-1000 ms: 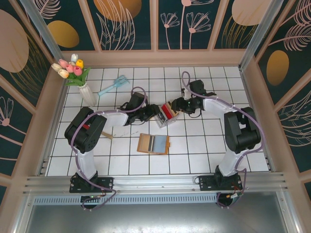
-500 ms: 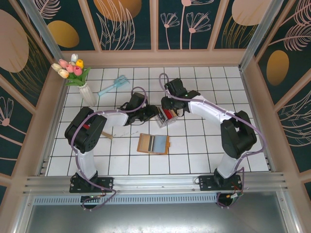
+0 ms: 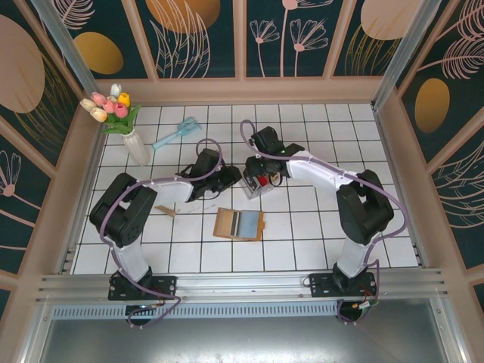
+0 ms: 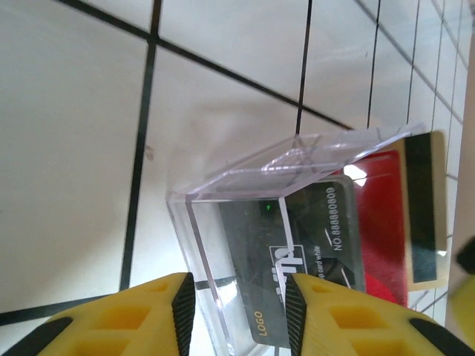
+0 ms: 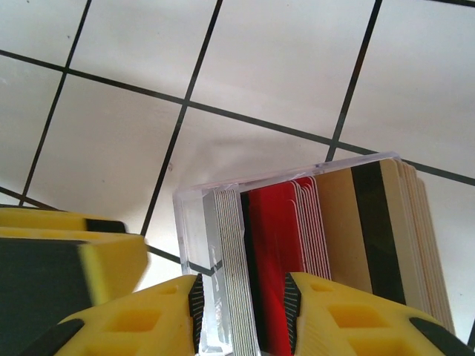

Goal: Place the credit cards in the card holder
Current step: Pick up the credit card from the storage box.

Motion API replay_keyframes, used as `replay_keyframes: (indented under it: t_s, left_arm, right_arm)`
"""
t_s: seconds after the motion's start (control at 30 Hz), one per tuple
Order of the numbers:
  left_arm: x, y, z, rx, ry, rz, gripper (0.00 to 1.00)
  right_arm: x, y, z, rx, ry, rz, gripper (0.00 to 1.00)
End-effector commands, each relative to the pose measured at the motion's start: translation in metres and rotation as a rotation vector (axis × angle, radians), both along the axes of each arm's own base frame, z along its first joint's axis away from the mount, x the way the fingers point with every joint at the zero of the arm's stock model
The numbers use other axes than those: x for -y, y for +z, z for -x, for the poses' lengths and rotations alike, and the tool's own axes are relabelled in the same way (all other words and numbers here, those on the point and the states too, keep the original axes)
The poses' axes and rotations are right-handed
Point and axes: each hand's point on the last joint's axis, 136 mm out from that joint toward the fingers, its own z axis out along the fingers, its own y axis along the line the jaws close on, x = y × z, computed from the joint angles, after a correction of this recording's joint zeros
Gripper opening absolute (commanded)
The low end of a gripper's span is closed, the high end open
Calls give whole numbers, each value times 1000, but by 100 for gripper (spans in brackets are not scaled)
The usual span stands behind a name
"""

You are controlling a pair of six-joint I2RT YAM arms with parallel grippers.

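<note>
I see both arms reaching inward to the clear tray [image 4: 245, 167]. The left hand [image 4: 232, 297] is spread astride its wall; the right hand [image 5: 241, 304] is spread astride the credit cards [image 5: 271, 245].

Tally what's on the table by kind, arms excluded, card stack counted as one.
Card holder: 1
Clear tray: 1
Credit cards, one stack: 1
Vase of tulips: 1
Light blue tool: 1
Small tan piece, kind unclear: 1
Total: 6
</note>
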Motion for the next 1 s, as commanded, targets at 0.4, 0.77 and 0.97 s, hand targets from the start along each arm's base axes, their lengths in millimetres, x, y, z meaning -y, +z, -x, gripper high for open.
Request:
replay_keyframes:
  t_s: [0.4, 0.77, 0.97]
  left_arm:
    - [-95, 28, 5, 98, 317, -103, 48]
    - [-97, 29, 10, 103, 312, -88, 51]
    - [-95, 30, 11, 104, 307, -80, 52]
  right_arm:
    - [0, -33, 1, 46, -12, 305, 39]
    - [3, -42, 1, 120, -21, 487, 39]
    - [8, -27, -2, 160, -42, 499, 37]
